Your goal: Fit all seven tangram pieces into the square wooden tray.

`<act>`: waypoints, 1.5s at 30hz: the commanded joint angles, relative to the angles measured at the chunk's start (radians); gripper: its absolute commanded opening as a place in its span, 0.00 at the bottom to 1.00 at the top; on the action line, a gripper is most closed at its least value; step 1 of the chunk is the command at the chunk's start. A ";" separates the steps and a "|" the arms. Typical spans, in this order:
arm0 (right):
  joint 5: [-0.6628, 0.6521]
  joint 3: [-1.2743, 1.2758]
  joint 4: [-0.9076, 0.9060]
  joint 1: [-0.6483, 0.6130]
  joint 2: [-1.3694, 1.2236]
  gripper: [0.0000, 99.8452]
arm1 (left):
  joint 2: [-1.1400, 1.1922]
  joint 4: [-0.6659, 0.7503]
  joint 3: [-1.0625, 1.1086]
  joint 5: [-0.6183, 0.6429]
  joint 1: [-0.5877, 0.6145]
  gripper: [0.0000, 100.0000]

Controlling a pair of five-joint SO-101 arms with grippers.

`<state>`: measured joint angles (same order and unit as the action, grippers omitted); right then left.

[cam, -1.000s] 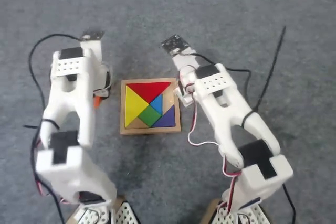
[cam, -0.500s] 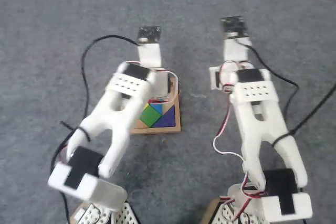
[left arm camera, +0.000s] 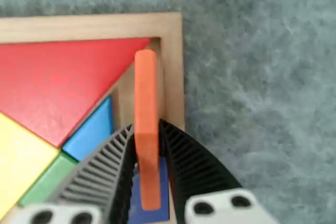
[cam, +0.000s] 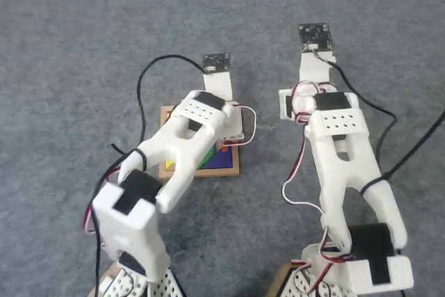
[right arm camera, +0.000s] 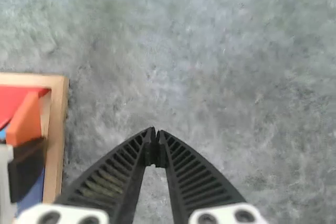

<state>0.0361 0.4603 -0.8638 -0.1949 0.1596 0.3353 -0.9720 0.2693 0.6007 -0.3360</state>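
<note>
The square wooden tray (left arm camera: 173, 66) holds a red triangle (left arm camera: 63, 82), a yellow piece (left arm camera: 21, 156), a light blue piece (left arm camera: 92, 129), a green piece (left arm camera: 44, 179) and a dark blue piece (cam: 221, 160). My left gripper (left arm camera: 146, 129) is shut on an orange piece (left arm camera: 145, 87), held on edge over the bare slot beside the red triangle at the tray's right rim. In the high view the left arm (cam: 188, 130) covers most of the tray (cam: 165, 113). My right gripper (right arm camera: 152, 140) is shut and empty over the carpet, just right of the tray (right arm camera: 56, 129).
Grey carpet (cam: 83, 53) surrounds the tray on every side. The right arm (cam: 334, 123) stretches along the right side, with cables trailing from both arms. The left gripper's dark finger (right arm camera: 23, 166) and the orange piece (right arm camera: 26, 119) show in the right wrist view.
The left arm swung from the tray's left side to over its right part, carrying the orange piece. The right arm drew away from the tray's right edge, to the right.
</note>
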 commanded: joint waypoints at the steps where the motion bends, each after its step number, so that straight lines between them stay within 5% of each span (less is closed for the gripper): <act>1: 0.008 -0.011 0.024 -0.024 0.061 0.01 | 0.009 0.008 -0.081 0.015 -0.006 0.02; 13: 0.006 -0.011 0.025 -0.022 0.061 0.01 | 0.028 -0.092 -0.130 0.002 0.003 0.17; 45: -0.018 -0.011 0.025 -0.024 0.061 0.01 | -0.127 -0.135 -0.064 -0.092 0.144 0.17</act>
<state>0.0330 0.4603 -0.8562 -0.2071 0.1596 0.2785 -1.0994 0.2140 0.5240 -0.2163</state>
